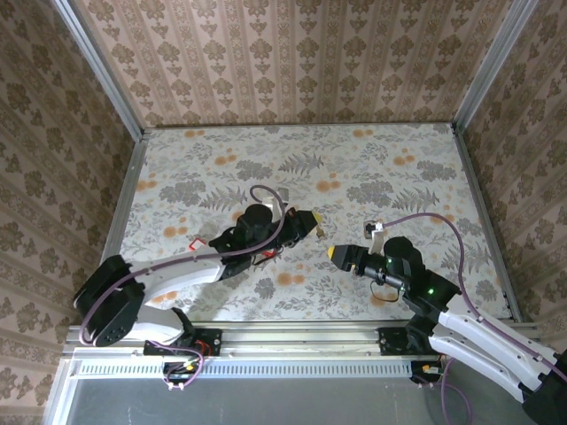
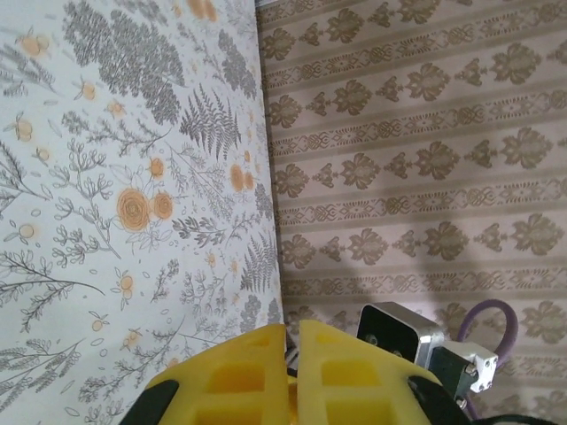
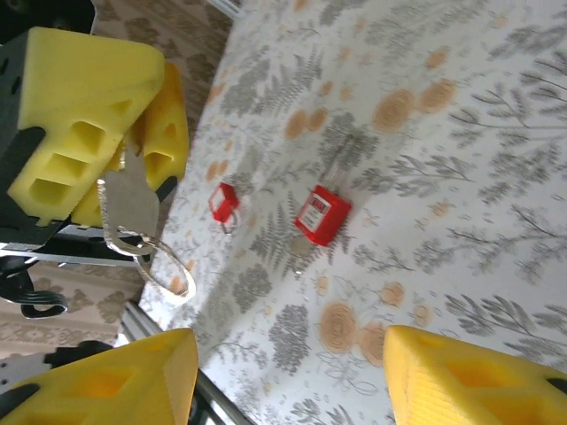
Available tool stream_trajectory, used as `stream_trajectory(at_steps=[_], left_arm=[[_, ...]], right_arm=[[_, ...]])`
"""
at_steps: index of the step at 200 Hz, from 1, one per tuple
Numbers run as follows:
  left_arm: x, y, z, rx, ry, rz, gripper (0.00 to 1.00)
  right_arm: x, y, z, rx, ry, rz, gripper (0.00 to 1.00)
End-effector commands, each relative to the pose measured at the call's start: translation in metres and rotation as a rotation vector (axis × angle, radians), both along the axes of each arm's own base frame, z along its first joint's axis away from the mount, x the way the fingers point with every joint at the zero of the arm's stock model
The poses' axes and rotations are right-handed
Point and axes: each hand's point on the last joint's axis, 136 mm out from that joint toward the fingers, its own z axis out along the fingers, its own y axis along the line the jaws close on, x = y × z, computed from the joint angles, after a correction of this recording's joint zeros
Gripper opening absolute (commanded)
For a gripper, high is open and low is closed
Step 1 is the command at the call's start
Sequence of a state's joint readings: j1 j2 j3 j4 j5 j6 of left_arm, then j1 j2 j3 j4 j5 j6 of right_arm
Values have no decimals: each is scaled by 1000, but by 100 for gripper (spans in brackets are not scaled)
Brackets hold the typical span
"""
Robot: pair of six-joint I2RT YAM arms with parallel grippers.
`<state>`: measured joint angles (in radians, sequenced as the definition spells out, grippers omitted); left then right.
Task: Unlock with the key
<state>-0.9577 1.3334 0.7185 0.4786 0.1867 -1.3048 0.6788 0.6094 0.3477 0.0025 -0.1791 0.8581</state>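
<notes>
Top view: the left gripper [image 1: 312, 223] and the right gripper [image 1: 331, 253] are tip to tip, near each other above the table [image 1: 399, 168].

Left wrist view: the left fingers [image 2: 341, 376] are pressed together.

Right wrist view: the right fingers [image 3: 465, 372] are spread. The left gripper pinches the key [image 3: 128, 199], and its ring [image 3: 168, 270] hangs below. 2 padlocks lie apart on the table, both about the same size.

Red padlocks [image 3: 322, 215]; grey key [image 3: 129, 200]; yellow tool pads [image 3: 81, 111]; floral table [image 1: 372, 164].
</notes>
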Motion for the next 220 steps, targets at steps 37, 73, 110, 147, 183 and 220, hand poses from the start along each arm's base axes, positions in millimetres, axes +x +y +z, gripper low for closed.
stream_trajectory(at_steps=[37,73,110,147,183,220], left_arm=[[-3,9,-37,196,8,-29,0],[-3,6,-35,205,12,-29,0],[-3,5,-39,199,23,-21,0],[-5,2,-37,195,20,-25,0],[-6,-1,-36,193,18,-31,0],[-8,0,-37,189,19,-30,0]], right_arm=[[-6,16,45,139,-245,91,57],[-5,26,34,65,-263,103,53],[-6,37,18,19,-253,117,50],[-3,41,9,6,-252,113,47],[2,47,4,-6,-244,113,44],[6,48,0,-20,-236,100,39]])
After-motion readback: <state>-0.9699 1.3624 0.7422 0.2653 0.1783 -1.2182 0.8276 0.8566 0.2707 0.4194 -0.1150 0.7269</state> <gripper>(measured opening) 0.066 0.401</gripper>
